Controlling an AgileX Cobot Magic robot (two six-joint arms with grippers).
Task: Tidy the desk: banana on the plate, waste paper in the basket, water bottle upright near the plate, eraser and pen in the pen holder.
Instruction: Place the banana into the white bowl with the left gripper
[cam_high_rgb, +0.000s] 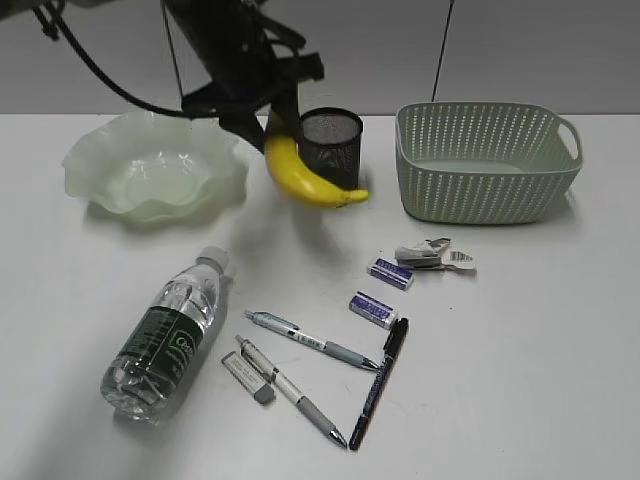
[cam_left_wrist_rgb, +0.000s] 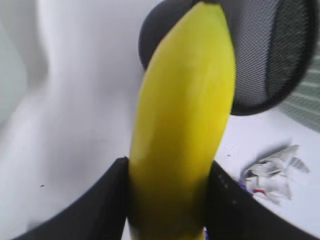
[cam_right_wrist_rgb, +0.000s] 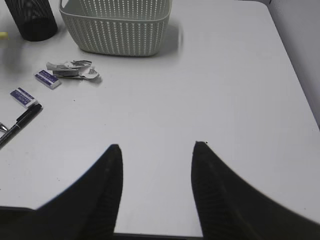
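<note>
My left gripper (cam_left_wrist_rgb: 167, 200) clamps the banana (cam_left_wrist_rgb: 182, 125) by 1 end, ready for the plate (cam_high_rgb: 150, 170). My right gripper (cam_right_wrist_rgb: 155, 165) waits, jaws apart and empty.

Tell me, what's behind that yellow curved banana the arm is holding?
The black wire-mesh pen holder stands right behind the banana; its lower left side is hidden.
</note>
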